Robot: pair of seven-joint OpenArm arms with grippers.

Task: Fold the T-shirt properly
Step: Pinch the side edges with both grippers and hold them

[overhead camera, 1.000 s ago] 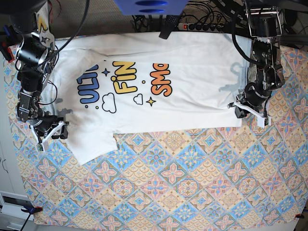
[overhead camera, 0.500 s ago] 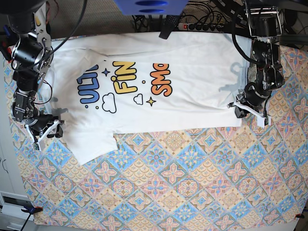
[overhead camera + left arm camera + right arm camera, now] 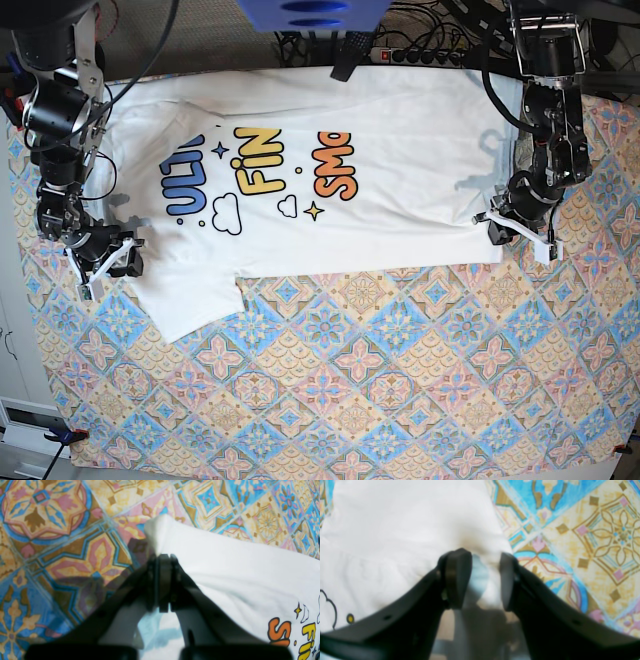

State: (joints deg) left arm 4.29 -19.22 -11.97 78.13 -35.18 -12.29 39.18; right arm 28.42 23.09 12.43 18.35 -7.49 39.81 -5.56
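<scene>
Shifted slightly rightward since the earlier frame, the right black metal gripper [image 3: 133, 263] reaches the shirt's left edge, while the left one keeps its place. Blue, pink and tan tile-patterned cloth [image 3: 400, 400] lies beneath a large white cotton T-shirt [image 3: 390, 235], spread across the far part of the scene, its long axis seemingly left to right. At the near right corner, the left black metal gripper [image 3: 163, 580] is clamped on the shirt's hem. The right gripper's fingers stand apart above the opposite edge, which lies directly below and between them; that gripper is nearer the loose white flap [image 3: 190, 300] at near left and would likely pinch the edge beneath it next. Arms cover the shirt's sides; its far edge is partly hidden, and fingertip contact at left is blurred.
</scene>
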